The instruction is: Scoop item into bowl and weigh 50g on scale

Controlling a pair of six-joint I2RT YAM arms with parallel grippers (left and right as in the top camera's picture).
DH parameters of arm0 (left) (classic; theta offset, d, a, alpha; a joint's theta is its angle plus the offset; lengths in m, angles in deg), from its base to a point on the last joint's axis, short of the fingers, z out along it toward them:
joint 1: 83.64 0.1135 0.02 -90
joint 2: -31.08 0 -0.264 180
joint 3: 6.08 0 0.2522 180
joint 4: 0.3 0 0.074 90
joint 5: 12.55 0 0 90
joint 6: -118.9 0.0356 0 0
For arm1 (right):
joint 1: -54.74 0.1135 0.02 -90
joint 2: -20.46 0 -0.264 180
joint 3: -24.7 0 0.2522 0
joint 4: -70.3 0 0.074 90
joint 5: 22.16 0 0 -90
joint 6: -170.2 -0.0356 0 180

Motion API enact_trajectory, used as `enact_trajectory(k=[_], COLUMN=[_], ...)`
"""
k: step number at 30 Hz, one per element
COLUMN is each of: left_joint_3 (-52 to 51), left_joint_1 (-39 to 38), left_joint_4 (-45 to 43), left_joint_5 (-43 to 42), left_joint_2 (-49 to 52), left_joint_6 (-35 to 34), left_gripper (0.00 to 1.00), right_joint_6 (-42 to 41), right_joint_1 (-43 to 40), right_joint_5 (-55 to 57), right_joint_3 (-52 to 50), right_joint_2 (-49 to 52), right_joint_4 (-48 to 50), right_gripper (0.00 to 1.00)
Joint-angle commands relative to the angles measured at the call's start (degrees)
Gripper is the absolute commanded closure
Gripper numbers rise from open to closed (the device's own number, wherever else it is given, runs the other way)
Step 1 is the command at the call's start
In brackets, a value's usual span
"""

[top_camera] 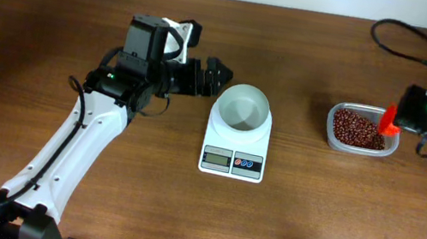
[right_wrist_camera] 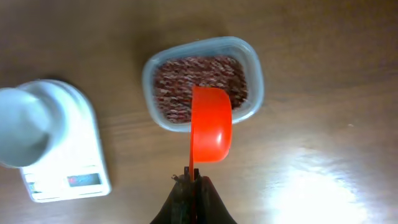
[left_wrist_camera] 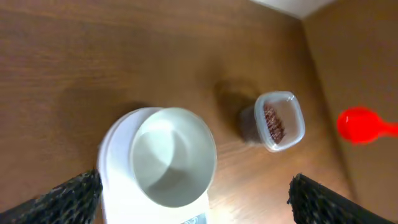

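Observation:
The white bowl [top_camera: 241, 108] stands empty on the white scale [top_camera: 234, 146]; both also show in the left wrist view, bowl [left_wrist_camera: 173, 155] and scale [left_wrist_camera: 118, 186], and in the right wrist view, bowl [right_wrist_camera: 22, 124] and scale [right_wrist_camera: 71, 158]. The red beans [top_camera: 357, 127] fill a clear tub [top_camera: 330, 137] at the right; they also show in the right wrist view [right_wrist_camera: 186, 84]. My left gripper [top_camera: 219, 74] is open and empty just left of the bowl. My right gripper [right_wrist_camera: 194, 177] is shut on the handle of a red scoop [right_wrist_camera: 210, 127], held above the tub's right end, its cup empty.
A black cable [top_camera: 400, 42] loops at the back right by the right arm. The left arm [top_camera: 79, 141] stretches across the front left of the wooden table [top_camera: 327, 217].

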State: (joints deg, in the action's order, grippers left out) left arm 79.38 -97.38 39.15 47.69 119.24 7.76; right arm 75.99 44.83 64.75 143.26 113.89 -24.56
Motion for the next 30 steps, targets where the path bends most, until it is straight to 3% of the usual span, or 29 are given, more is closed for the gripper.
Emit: enact_trajectory(k=[1, 11, 22, 30], left_joint_3=[0.57, 0.57, 0.57, 0.55], left_joint_1=[0.02, 0.02, 0.02, 0.02], left_joint_4=[3.06, 6.36, 6.56, 6.56], left_joint_5=[-0.83, 2.84, 4.57, 4.79], left_joint_2=[-0.87, -0.85, -0.85, -0.85], left_joint_6=[11.78, 16.76, 16.94, 16.94], left_gripper=[0.01, 0.01, 0.01, 0.01], right_joint_6=[8.28, 18.88, 18.75, 14.19], right_joint_1=[-2.75, -3.23, -3.17, -1.44], right_joint_5=[-2.80, -7.89, -6.84, -5.20], right_joint_3=[0.76, 0.74, 0.52, 0.52], right_joint_2=[6.16, 21.57, 25.18, 25.20], right_joint_4=[-0.37, 1.86, 6.25, 7.02], right_gripper=[0.96, 0.96, 0.96, 0.96])
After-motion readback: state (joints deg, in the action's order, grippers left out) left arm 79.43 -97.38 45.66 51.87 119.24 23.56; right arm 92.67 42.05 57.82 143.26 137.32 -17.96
